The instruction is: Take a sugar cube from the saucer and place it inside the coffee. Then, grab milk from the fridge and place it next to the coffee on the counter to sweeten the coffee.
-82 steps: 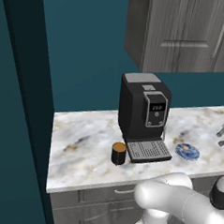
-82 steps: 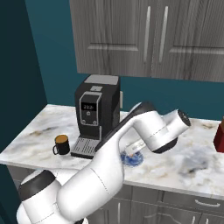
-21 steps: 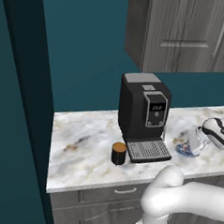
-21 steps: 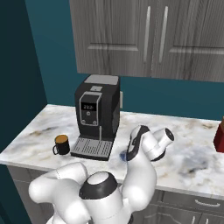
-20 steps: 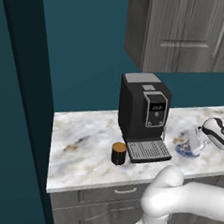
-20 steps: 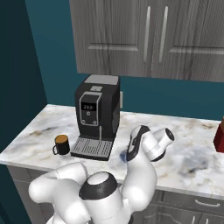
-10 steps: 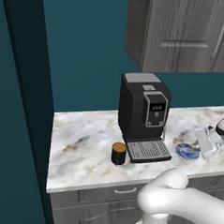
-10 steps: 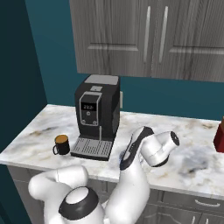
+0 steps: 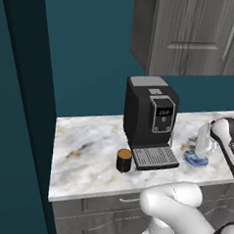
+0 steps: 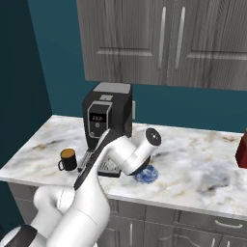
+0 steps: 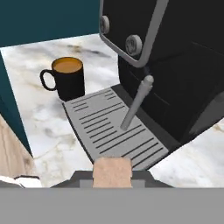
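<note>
Sugar cube is sitting pinched in the pincer, showing as a pale tan block at the bottom of the hand view, above the grey drip tray of the coffee machine. Coffee, a black cup with a handle and an orange-brown surface, is standing on the counter just beside the tray's far corner in the hand view, on the side away from the machine's body. In the left base view the coffee is sitting close to the tray's left front corner. Saucer, blue and flat, is lying on the counter to the right of the machine, with the arm's white wrist reaching in over it. In the right base view the saucer is peeking out from under the arm, well apart from the coffee. Grey cabinets are hanging above against a teal wall.
</note>
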Motion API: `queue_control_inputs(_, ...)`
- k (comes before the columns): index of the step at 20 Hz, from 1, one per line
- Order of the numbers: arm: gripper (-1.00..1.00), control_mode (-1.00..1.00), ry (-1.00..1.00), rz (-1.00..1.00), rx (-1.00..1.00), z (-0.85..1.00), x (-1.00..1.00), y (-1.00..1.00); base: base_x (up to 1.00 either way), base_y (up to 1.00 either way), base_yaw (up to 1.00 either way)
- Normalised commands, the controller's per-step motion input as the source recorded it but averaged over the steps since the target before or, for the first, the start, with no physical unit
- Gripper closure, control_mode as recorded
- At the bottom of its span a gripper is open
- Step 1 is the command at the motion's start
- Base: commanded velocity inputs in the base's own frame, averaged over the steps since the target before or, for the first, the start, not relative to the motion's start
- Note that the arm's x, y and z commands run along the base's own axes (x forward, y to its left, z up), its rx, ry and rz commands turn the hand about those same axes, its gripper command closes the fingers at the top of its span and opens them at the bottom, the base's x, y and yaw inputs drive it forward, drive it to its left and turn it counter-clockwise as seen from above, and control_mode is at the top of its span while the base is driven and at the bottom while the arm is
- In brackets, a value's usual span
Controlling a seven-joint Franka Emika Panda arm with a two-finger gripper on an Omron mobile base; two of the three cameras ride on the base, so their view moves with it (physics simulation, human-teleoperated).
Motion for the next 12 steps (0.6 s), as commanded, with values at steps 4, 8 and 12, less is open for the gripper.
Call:
queue_control_inputs(4,1.00,-1.00,0.06,-0.15,-0.09,0.95,-0.43,1.00,0.00,0.00,0.00)
queue_control_inputs(8,1.00,-1.00,0.21,-0.24,-0.04,0.79,-0.34,1.00,0.00,0.00,0.00)
queue_control_inputs(12,1.00,-1.00,0.30,-0.28,-0.02,0.57,-0.16,1.00,0.00,0.00,0.00)
